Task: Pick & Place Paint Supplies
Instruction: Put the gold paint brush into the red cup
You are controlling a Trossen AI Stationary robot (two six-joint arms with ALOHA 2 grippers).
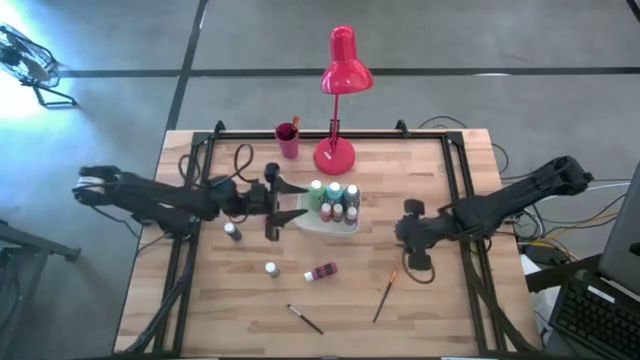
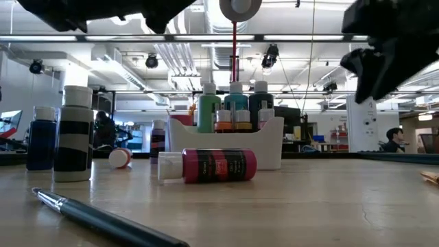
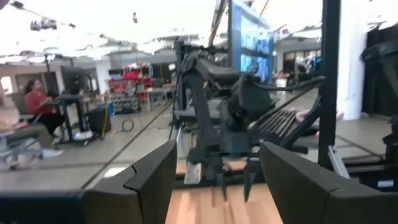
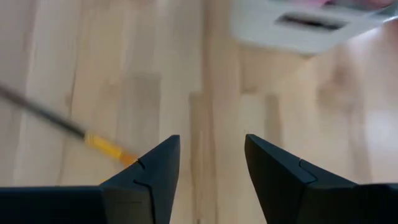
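With the right gripper released and empty, centre its jaws across the thin orange-ferruled wooden brush lying at its seven o'clock before clenching; left gripper waits released.

White tray and brush run blurred past the frame's edges
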